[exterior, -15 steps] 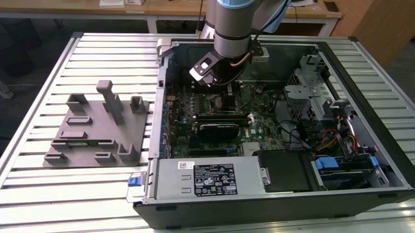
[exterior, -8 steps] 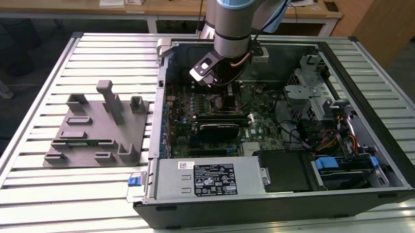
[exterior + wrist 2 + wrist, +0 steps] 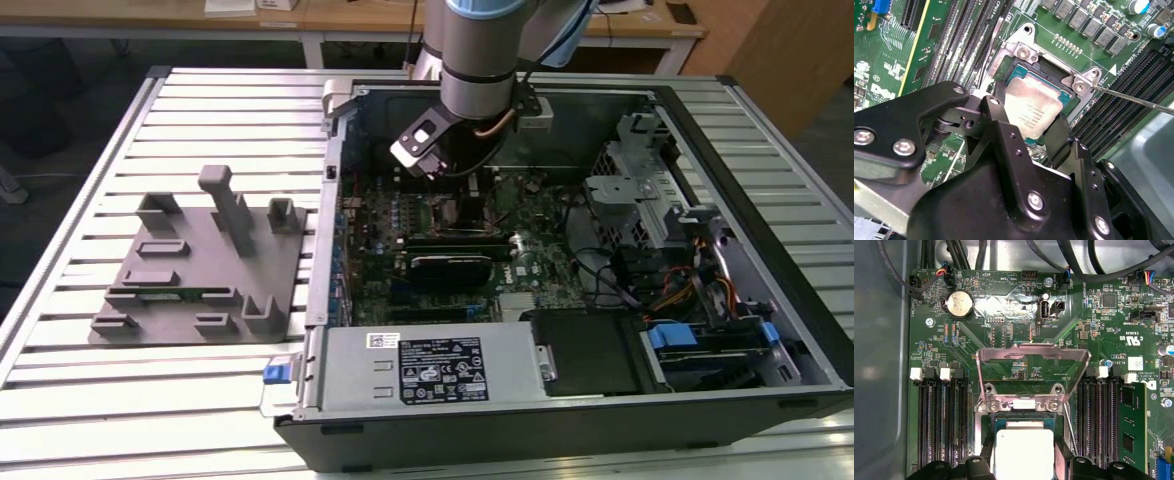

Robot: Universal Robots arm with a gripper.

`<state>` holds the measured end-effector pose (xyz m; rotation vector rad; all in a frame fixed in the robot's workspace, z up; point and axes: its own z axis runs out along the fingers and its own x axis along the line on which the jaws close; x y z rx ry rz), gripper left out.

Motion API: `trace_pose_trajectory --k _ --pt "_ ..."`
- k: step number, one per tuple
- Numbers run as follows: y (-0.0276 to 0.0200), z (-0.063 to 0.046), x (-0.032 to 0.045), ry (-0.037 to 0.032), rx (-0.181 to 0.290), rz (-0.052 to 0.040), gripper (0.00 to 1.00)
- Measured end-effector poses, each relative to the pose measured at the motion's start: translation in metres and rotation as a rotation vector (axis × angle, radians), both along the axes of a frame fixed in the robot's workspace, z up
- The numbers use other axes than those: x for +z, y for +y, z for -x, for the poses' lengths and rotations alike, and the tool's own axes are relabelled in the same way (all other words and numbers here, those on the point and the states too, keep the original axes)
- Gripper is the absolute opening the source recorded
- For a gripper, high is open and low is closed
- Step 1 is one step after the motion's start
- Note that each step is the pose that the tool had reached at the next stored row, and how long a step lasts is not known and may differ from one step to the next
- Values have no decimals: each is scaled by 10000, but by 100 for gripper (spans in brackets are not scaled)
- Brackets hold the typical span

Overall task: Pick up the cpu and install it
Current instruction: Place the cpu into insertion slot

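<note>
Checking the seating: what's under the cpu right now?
The cpu sits over the open socket, whose dark frame shows around its edges. What lies directly beneath is hidden by the cpu and the tool.

Soft overhead room light, with glare on bare metal.
In the exterior view the slatted aluminium table (image 3: pixel 200 110) is bright and washed pale, while the inside of the computer case (image 3: pixel 534 435) lies in shade beneath the arm (image 3: pixel 478 60). In the first wrist view the raised load plate (image 3: pixel 1034 357) and the coin cell (image 3: pixel 960 305) throw white reflections, and the cpu (image 3: pixel 1024 452) glares almost blank. In the second wrist view its lid (image 3: pixel 1031 107) has a gentler sheen.
</note>
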<state>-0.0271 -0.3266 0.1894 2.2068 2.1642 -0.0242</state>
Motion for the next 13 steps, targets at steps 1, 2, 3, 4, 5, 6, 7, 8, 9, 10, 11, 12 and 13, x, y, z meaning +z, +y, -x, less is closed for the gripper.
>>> trace_pose_trajectory --k 1,2,3,4,5,6,7,8,9,10,11,12,13 --pt "0 0 -1 0 0 -9 55" --pt "0 0 -2 0 -1 -24 55" --pt "0 0 -3 1 -1 -39 55" --pt "-1 1 -5 1 0 -49 55" --pt "-1 1 -7 2 0 -53 55" --pt "-2 1 -7 4 0 -51 55" --pt "-2 1 -7 4 0 -50 55" --pt "-2 1 -7 5 0 -50 55" --pt "-2 1 -7 5 0 -50 55" --pt "-2 1 -7 5 1 -49 55" --pt "-2 1 -7 5 0 -50 55" --pt "-2 1 -7 5 0 -49 55" --pt "-2 1 -9 1 0 -53 55"
